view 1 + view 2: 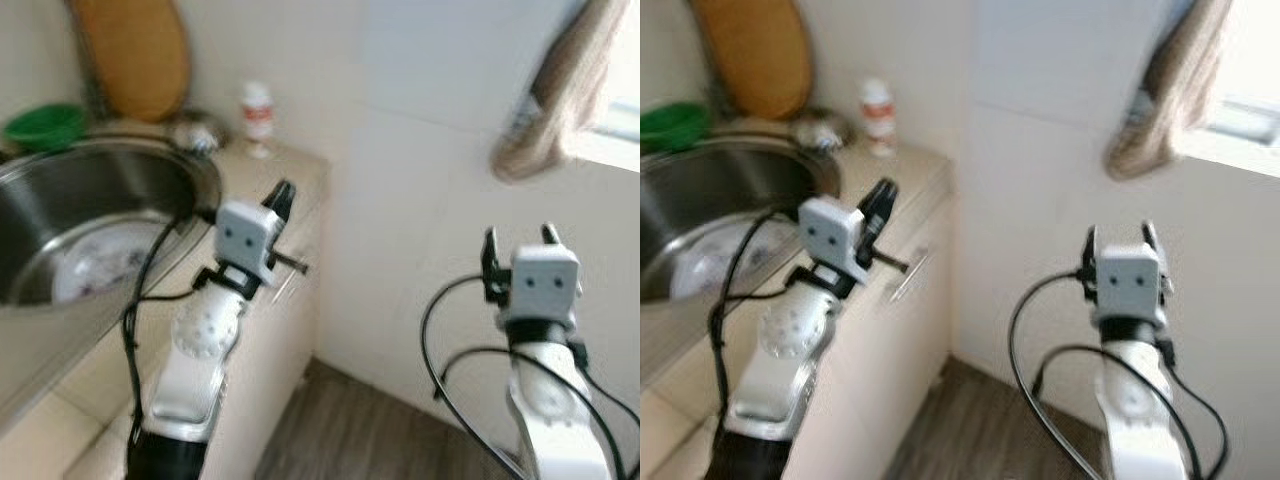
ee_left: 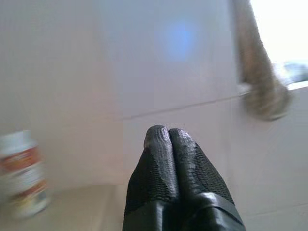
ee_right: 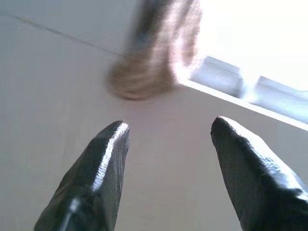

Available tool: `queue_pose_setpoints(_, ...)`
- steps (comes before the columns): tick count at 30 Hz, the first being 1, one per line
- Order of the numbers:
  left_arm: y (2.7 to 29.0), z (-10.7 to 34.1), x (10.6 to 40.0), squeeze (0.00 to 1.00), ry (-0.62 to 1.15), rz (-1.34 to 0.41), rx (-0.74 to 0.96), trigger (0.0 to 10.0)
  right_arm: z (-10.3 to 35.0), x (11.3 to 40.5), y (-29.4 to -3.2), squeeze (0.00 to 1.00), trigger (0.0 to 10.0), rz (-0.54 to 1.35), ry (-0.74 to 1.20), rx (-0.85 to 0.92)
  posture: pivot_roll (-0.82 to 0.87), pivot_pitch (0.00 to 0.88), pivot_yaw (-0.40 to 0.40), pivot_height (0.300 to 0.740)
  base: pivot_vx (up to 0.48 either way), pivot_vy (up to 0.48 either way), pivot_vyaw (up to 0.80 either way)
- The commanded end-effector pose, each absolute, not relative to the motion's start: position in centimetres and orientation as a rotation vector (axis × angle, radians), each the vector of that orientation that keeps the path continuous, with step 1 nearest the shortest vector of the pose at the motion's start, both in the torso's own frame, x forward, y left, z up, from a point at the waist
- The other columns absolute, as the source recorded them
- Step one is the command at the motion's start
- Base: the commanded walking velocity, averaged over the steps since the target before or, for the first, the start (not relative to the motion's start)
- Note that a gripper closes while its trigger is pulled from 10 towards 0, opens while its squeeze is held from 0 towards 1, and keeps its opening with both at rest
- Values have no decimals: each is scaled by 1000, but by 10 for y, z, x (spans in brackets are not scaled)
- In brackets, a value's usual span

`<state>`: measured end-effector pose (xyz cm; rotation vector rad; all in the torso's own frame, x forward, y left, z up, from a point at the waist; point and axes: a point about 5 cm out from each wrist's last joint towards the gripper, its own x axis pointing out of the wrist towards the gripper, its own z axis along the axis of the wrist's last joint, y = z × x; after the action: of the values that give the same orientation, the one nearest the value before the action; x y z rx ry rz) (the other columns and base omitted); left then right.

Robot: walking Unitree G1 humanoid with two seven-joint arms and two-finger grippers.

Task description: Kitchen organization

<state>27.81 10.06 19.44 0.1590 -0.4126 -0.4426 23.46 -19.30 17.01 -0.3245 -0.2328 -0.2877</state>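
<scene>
Bottle (image 1: 258, 116), white with a red label, stands on the beige counter (image 1: 290, 170) against the tiled wall, behind the sink's far rim and well ahead of the left gripper (image 1: 283, 199). That gripper is raised over the counter's edge, just past the sink, with its two black fingers (image 2: 168, 168) pressed together and holding nothing; they point toward the wall, the bottle off to one side of them in the left wrist view (image 2: 21, 173). A black cable loops from this wrist down along the silver arm.

The right gripper (image 1: 520, 240) hangs in the air away from the counter, before the white wall, above the wood floor (image 1: 350, 430). Its fingers (image 3: 96, 168) stand wide apart with nothing between them, aimed up toward a beige cloth (image 3: 154, 57) that hangs by the window ledge (image 3: 240, 82). Black cables curl beside this arm as well.

Further out, the steel sink (image 1: 100, 210) takes up the left of the counter, with something pale, perhaps a plate (image 1: 100, 270), lying in its bowl; blur hides what it is. Behind the sink a wooden board (image 1: 135, 55) leans on the wall, a green bowl (image 1: 45, 125) sits beside it, and a small shiny metal item (image 1: 195, 132) lies between board and bottle. A cabinet front with a thin handle (image 1: 285, 285) drops below the counter.
</scene>
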Motion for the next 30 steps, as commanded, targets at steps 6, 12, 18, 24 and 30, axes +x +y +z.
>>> queue_pose_setpoints(6, 105, 195, 278, 0, -404, -441, 190, 10000, 171, 235, -192, 0, 10000, -298, -230, -319, 71, 0, -26, 740, 0, -299, -788)
queue_pose_setpoints(12, 105, 194, 278, 0, -402, -441, 189, 10000, 170, 237, -191, 0, 10000, -299, -226, -310, 71, 0, -27, 740, 0, -480, -788)
queue_pose_setpoints(18, 105, 194, 278, 0, -402, -440, 185, 10000, 170, 238, -192, 0, 10000, -302, -225, -308, 70, 0, -28, 740, 0, -480, -788)
queue_pose_setpoints(24, 105, 194, 278, 0, -399, -437, 182, 10000, 170, 239, -192, 0, 10000, -307, -218, -308, 69, 0, -29, 740, 0, -480, -788)
queue_pose_setpoints(30, 105, 194, 278, 0, -398, -436, 181, 10000, 169, 241, -192, 0, 10000, -304, -213, -343, 68, 0, -29, 740, 0, -480, -510)
